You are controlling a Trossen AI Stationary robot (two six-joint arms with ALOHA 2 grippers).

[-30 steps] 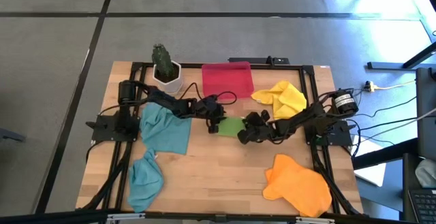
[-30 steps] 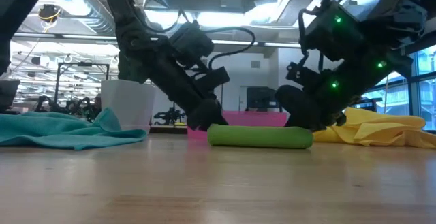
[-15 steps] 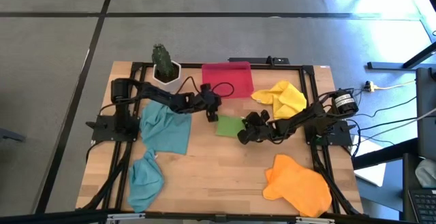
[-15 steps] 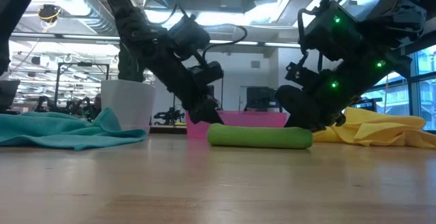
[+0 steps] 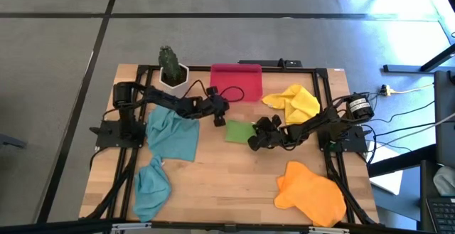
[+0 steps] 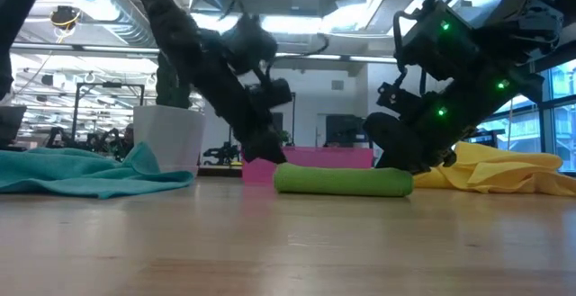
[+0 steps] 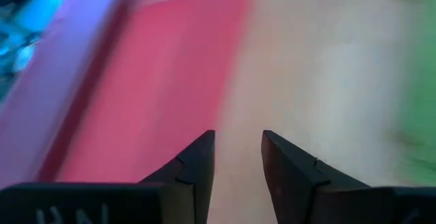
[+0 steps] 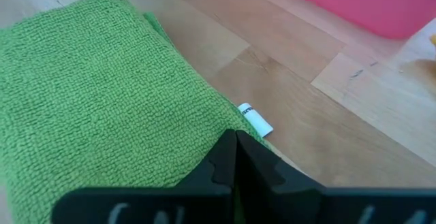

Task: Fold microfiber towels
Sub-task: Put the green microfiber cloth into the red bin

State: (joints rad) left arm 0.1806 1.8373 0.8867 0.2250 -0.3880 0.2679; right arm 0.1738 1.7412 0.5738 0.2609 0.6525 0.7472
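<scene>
1. The green towel [image 5: 239,131] is laid folded into a compact rectangle at the middle of the table [image 5: 227,184]; in the low view it is seen as a flat roll [image 6: 343,181] resting on the wood.
2. The right gripper [image 5: 253,143] is held at the towel's 2 o'clock corner. In the right wrist view its fingers [image 8: 235,157] are seen pressed together with no gap, pinched on the edge of the green cloth [image 8: 95,94], beside a small white label [image 8: 255,120].
3. The left gripper [image 5: 220,119] is held at the towel's 11 o'clock, just beside it and apart from it, between the towel and the red tray [image 5: 237,81]. In the left wrist view its fingers [image 7: 197,166] are seen parted by a narrow gap, with nothing between them; bare wood and the tray's red wall [image 7: 170,74] are seen beyond.
4. The yellow towel [image 5: 294,103] is left crumpled at the green towel's 2 o'clock, near the right arm.
5. The orange towel [image 5: 310,185] is spread loosely at the table's 4 o'clock corner.
6. One teal-blue towel [image 5: 172,133] is draped at 9 o'clock, under the left arm; the other teal-blue towel [image 5: 151,185] is bunched at 7 o'clock.
7. A potted cactus [image 5: 171,67] is placed at 11 o'clock, beside the tray.
</scene>
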